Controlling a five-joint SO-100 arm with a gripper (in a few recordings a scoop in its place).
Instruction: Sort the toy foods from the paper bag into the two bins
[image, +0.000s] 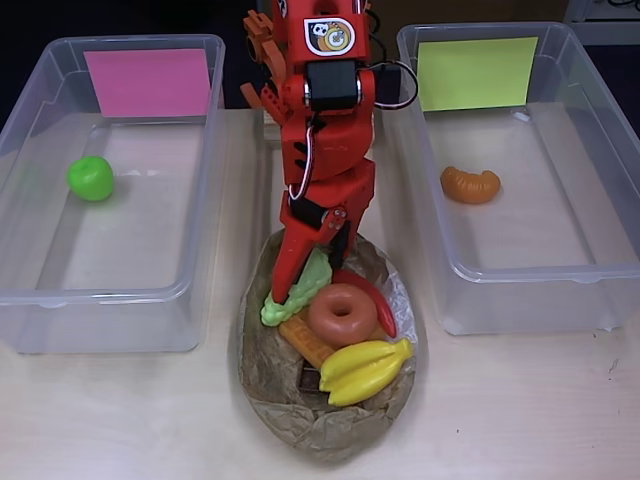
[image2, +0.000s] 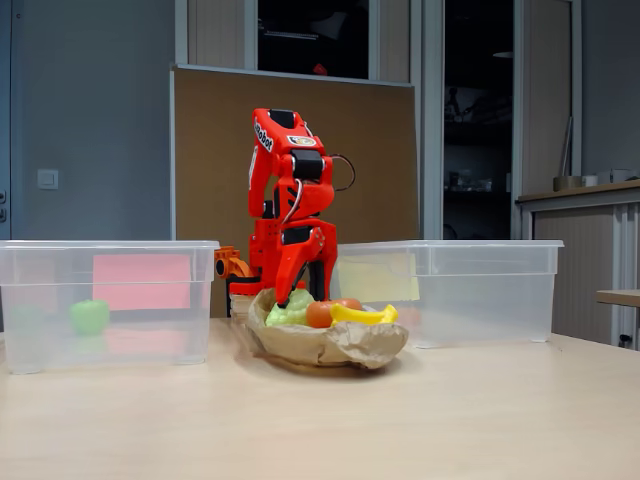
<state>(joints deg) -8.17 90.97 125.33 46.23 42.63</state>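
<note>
Red arm, tool (image: 300, 262) lowered into the paper bag (image: 300, 420) at the middle of the table (image: 120, 420), near its front edge in the overhead view. Fingers part-open, straddling the pale-green grapes (image: 285, 300) at the bag's left side; contact likely, but firm closure not confirmed from either view. No item lifted clear of the bag.

Bag contents: grapes, brown donut (image: 343, 313), red chili (image: 378, 300), yellow bananas (image: 365, 370), orange waffle (image: 305, 340), dark chocolate bar (image: 310, 380) partly hidden beneath the bananas.

Bin with pink card (image: 30, 290) toward the table's left edge: green apple (image: 91, 178) inside, near its left wall. Bin with yellow-green card (image: 600, 280) toward the right edge: orange croissant (image: 470, 185) inside.

Step in hand, as judged: pick of the grapes, with two items already sorted and six remaining.

Next move, as judged: close fully on the grapes, lift straight up clear of the donut and the bag rim, then carry over the rim of the pink-card bin, where the other fruit lies. Risk: slip of the glossy grapes, or drag on the crumpled paper.
</note>
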